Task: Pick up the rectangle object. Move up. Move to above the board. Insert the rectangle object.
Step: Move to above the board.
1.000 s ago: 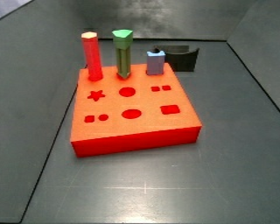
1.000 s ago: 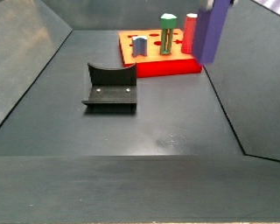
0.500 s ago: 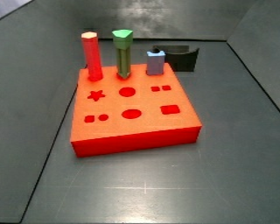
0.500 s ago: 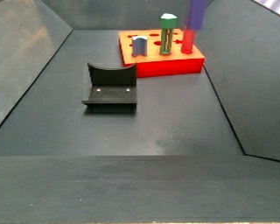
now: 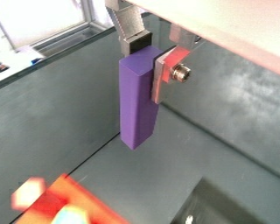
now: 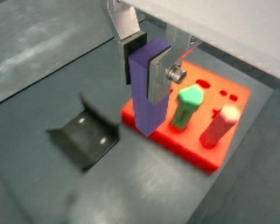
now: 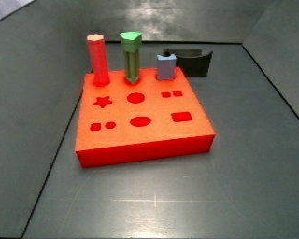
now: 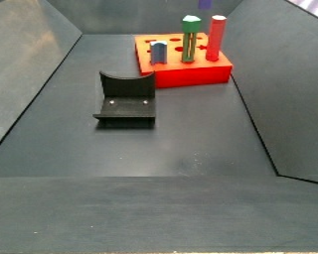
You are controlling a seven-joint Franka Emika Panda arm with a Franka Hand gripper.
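My gripper is shut on the top of the rectangle object, a tall purple peg that hangs upright from the fingers in both wrist views. The gripper holds it high in the air, over the floor beside the board. The board is a thick red-orange block with cut-out holes, seen in both side views. A blurred corner of it shows in a wrist view. The gripper is out of both side views, and only the lower end of the purple peg shows at the top of one.
A red peg, a green pointed peg and a short light-blue peg stand in the board's back row. The fixture stands on the dark floor beside the board. Dark walls enclose the floor.
The purple peg, seen at the upper right of a side view one second ago, has moved almost out of that view. The board and the other pegs have not moved.
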